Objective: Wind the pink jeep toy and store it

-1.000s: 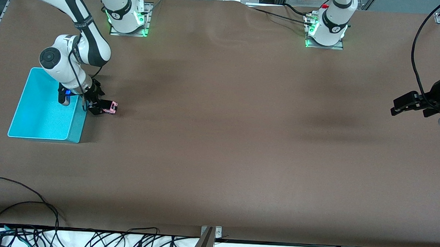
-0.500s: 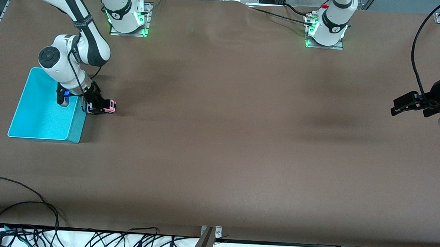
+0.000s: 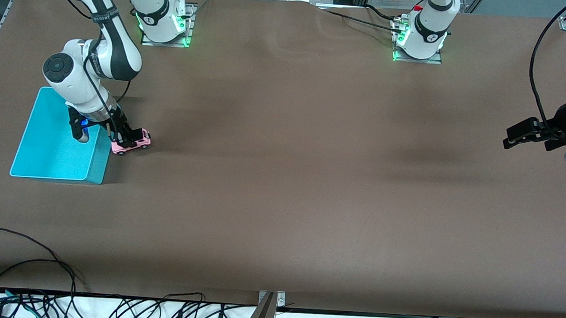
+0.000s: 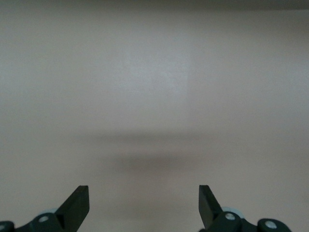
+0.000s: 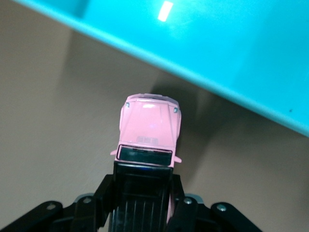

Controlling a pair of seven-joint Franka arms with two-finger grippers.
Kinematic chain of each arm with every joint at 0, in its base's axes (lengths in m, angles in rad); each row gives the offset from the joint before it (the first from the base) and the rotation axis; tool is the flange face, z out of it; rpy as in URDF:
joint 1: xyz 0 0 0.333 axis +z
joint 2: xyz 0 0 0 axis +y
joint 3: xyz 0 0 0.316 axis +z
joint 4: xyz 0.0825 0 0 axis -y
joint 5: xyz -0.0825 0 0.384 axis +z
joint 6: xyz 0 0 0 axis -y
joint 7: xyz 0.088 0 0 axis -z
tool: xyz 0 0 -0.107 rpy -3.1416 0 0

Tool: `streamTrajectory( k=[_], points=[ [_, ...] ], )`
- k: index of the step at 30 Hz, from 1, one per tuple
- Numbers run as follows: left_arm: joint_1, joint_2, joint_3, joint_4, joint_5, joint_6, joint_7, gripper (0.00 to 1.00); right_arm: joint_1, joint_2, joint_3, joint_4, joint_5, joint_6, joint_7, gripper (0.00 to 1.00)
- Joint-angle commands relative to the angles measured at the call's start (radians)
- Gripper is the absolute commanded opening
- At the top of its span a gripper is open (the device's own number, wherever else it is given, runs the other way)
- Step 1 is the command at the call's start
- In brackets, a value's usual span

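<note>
The pink jeep toy point(image 3: 132, 143) has a black roof and is held just beside the turquoise bin point(image 3: 54, 142), on the side toward the left arm's end. My right gripper point(image 3: 124, 138) is shut on the jeep's black roof and rear. In the right wrist view the jeep point(image 5: 149, 128) points its pink hood at the bin's wall point(image 5: 203, 53), with the fingers point(image 5: 94, 203) clamped on its sides. My left gripper point(image 3: 515, 135) is open and empty, waiting over bare table at the left arm's end; its fingertips point(image 4: 79, 203) show over bare table.
The bin is empty inside. Both arm bases point(image 3: 162, 17) stand along the table's edge farthest from the front camera. Cables point(image 3: 44, 263) lie along the edge nearest the front camera.
My right gripper has closed on the jeep and begun to lift it off the table beside the bin. The left arm has not moved.
</note>
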Motion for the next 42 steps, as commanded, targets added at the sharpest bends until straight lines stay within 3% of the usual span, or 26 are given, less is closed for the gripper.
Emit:
streamTrajectory(
  k=[1,11,15,20,26,42],
  points=[
    [0.005,-0.003,0.002,0.003,-0.012,-0.009,0.026,1.00,-0.008,-0.029,0.052,0.052,-0.014,-0.081,-0.018,0.00],
    [0.005,-0.003,0.002,0.003,-0.012,-0.009,0.024,1.00,-0.037,-0.112,0.095,0.087,-0.087,-0.201,-0.294,0.00],
    [0.005,-0.003,0.002,0.003,-0.012,-0.009,0.026,1.00,-0.041,-0.112,0.095,0.142,-0.105,-0.277,-0.392,0.00],
    [0.005,-0.003,0.002,0.003,-0.012,-0.011,0.024,1.00,-0.045,-0.104,0.095,0.234,-0.236,-0.393,-0.447,0.00],
    [0.005,-0.003,0.002,0.003,-0.012,-0.011,0.024,1.00,-0.097,-0.101,0.092,0.291,-0.245,-0.399,-0.542,0.00],
    [0.003,-0.003,0.002,0.003,-0.012,-0.012,0.023,1.00,-0.111,-0.066,-0.056,0.294,-0.210,-0.443,-0.858,0.00]
  ],
)
